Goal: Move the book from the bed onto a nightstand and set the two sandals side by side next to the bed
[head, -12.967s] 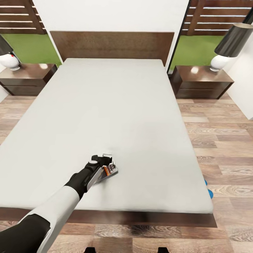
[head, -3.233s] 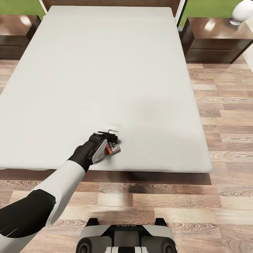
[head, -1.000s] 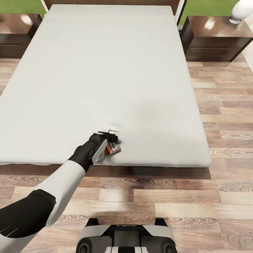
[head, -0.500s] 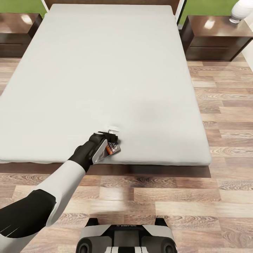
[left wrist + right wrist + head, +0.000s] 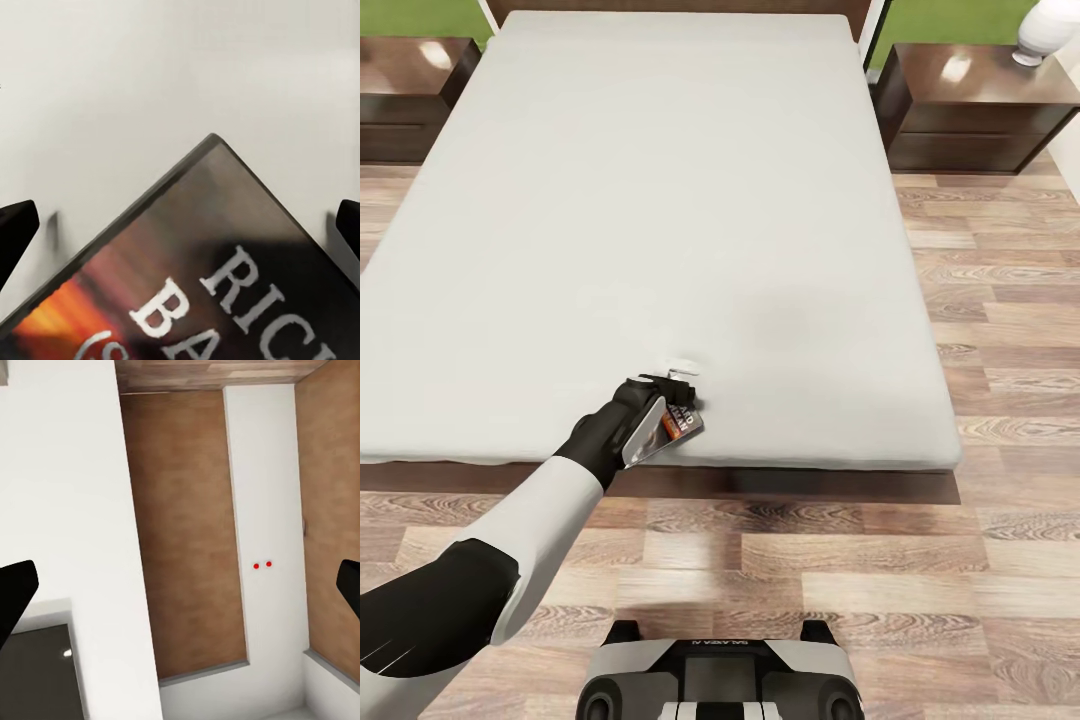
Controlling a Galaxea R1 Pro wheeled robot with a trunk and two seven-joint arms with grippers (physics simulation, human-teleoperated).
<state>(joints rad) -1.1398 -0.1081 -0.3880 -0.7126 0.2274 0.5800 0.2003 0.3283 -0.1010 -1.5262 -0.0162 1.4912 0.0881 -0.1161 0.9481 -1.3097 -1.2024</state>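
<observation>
The book [image 5: 682, 424], dark with orange and white lettering, is tilted just above the bed [image 5: 660, 200] near its foot edge. My left gripper [image 5: 672, 402] is open around its corner. In the left wrist view a corner of the book [image 5: 217, 262] points away from the camera between the two dark fingertips [image 5: 15, 225], with pale mattress behind. Both nightstands stand beside the headboard, one at the left [image 5: 405, 85] and one at the right [image 5: 980, 100]. My right gripper [image 5: 180, 592] is open and empty, facing white and brown wall panels. The sandals are out of view.
A white lamp base [image 5: 1045, 30] sits on the right nightstand. Wood-plank floor [image 5: 1000, 330] runs along the bed's right side and in front of its foot. My own base [image 5: 720, 680] is at the bottom of the head view.
The head view has drawn back a little, so the bed's foot edge sits slightly higher in the picture. The left gripper and book hold the same place in view.
</observation>
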